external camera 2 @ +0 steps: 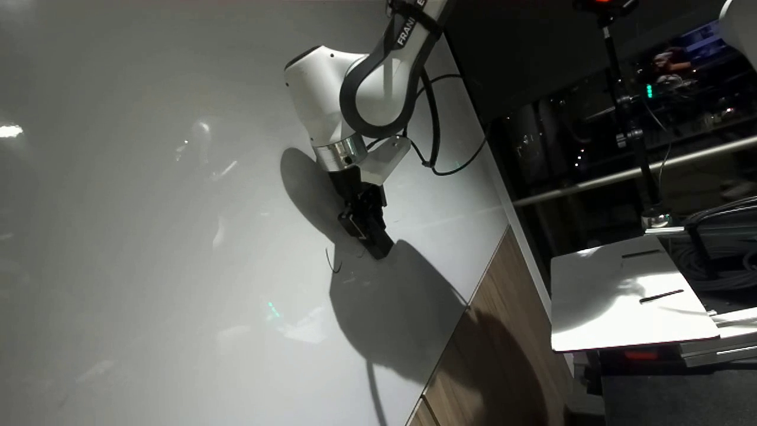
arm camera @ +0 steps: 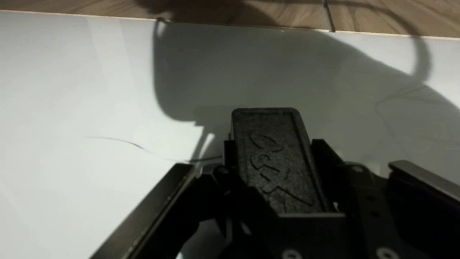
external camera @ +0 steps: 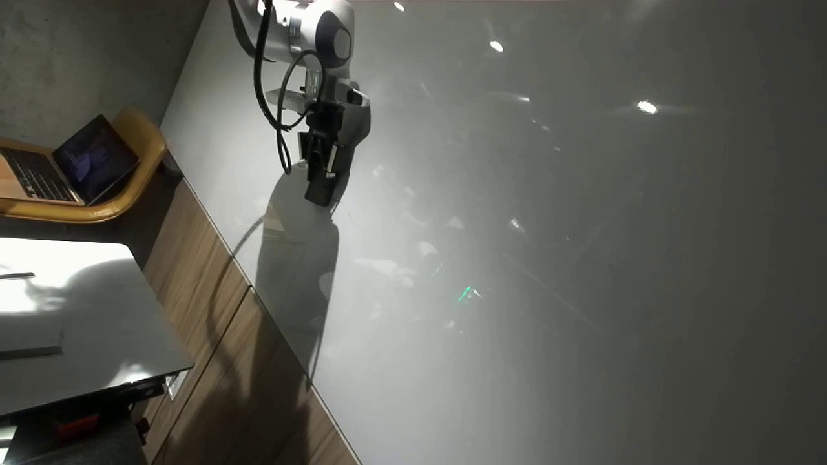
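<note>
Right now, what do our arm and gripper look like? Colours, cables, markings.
White, rounded arm with dark trim, light lettering starting FRAN, and a silvery collar. Black, angular gripper with light screw heads. Black cables loop alongside.

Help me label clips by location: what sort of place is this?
Likely a lab or office: a robot arm at a glossy, whiteboard-like surface, and an open laptop on a mustard-yellow chair.
</note>
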